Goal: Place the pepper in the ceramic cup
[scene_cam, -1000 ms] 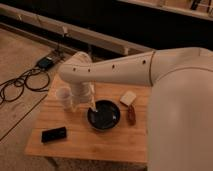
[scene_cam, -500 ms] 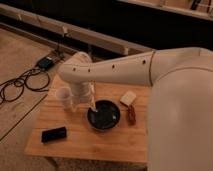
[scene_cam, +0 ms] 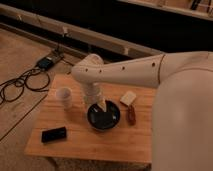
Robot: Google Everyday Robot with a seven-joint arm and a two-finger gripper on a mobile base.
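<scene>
One gripper (scene_cam: 102, 105) hangs from the white arm (scene_cam: 125, 75), low over the back-left rim of the black bowl (scene_cam: 91, 119). It is parted. It carries nothing that shows.

Just right of the bowl the pepper (scene_cam: 131, 116) lies flat on the table (scene_cam: 100, 145), close against the bowl's side. Left of the bowl, near it but apart, the cup (scene_cam: 64, 97) stands upright. It looks empty, though its inside is too dim to be sure.

By that layout I judge the task barely begun, since the pepper is not grasped, lifted or moved toward the cup. Everything is left to do: go to the bowl's right side, take the pepper, carry it to the bowl's left and let it go into the cup.

Behind and right of the bowl sits a pale block (scene_cam: 128, 98). In front and left of the bowl lies a flat black device (scene_cam: 53, 134). The table is light wood.

Left of the bowl, past the table edge, beige carpet (scene_cam: 20, 115) holds black cables (scene_cam: 17, 85) and a dark box (scene_cam: 47, 62). Behind the bowl runs a dark wall (scene_cam: 150, 25) with a pale rail (scene_cam: 85, 34).
</scene>
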